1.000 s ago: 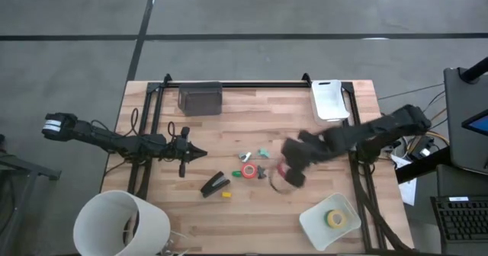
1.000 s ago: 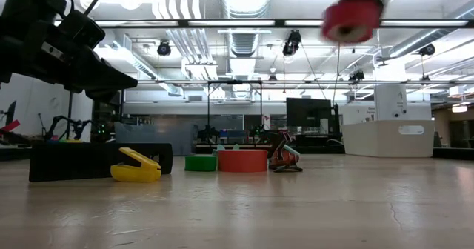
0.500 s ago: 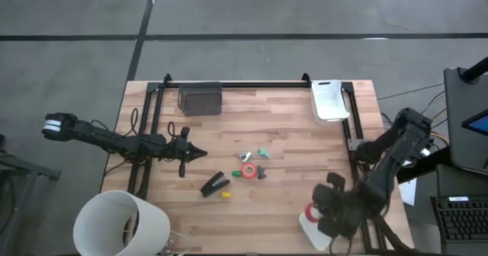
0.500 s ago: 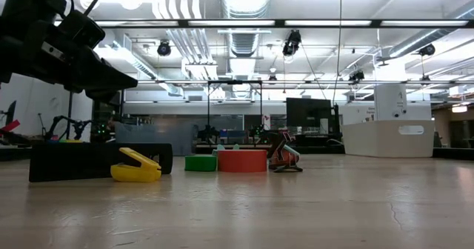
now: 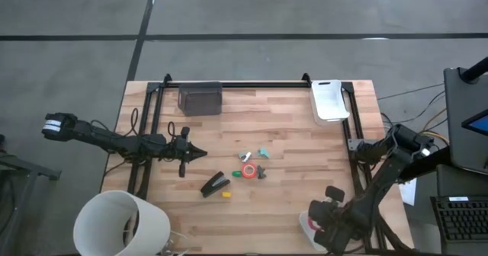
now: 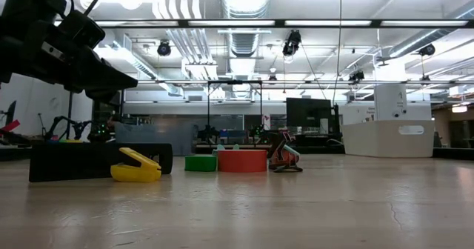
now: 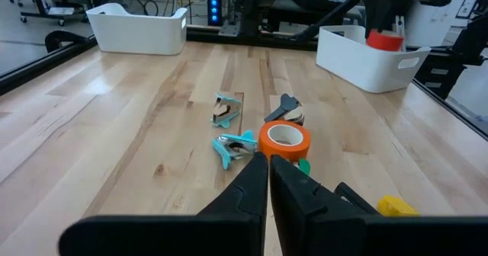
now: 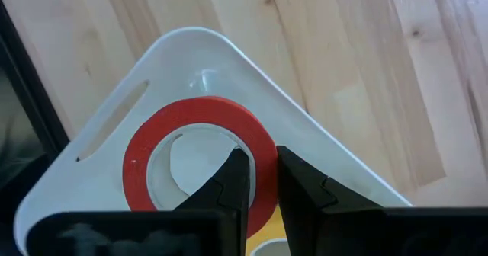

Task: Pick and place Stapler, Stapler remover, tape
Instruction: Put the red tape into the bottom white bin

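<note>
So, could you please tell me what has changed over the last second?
The right tool, shut on the red tape roll, carried it from mid-table to the white bin at the near right corner and now holds it inside. The left tool, the stapler and the orange tape roll stayed put.

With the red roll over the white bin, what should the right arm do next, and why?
Probably open the right tool and let go. Its fingers pinch the rim of the red tape roll directly over the white bin, with a yellow roll showing beneath, so the roll should fall inside. The left tool waits near the orange roll.
</note>
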Available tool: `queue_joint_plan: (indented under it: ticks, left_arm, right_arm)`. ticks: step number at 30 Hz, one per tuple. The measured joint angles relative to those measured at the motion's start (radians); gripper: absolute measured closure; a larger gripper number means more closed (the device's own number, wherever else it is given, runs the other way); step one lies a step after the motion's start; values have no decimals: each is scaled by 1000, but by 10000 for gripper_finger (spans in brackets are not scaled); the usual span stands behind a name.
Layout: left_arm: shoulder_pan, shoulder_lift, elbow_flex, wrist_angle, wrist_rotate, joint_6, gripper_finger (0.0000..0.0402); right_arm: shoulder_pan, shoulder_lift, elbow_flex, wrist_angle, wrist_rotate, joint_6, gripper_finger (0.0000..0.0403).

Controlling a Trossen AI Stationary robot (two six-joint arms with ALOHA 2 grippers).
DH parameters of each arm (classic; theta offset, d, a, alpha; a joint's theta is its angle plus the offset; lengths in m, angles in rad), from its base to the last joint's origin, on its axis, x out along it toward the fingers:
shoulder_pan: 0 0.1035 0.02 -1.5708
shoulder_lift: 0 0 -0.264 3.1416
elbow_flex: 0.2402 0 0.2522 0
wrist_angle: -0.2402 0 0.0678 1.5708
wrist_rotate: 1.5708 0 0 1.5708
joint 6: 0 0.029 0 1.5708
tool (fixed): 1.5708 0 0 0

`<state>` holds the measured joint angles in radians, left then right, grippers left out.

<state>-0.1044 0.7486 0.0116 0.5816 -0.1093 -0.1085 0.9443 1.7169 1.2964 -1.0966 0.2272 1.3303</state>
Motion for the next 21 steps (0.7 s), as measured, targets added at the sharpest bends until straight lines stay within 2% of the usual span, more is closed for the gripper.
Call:
queue_joint_plan:
  ticks: [21]
  left_arm:
    - [0, 0, 0, 0, 0, 0, 383]
  right_arm:
    - [0, 108, -6, 11, -23, -3, 353]
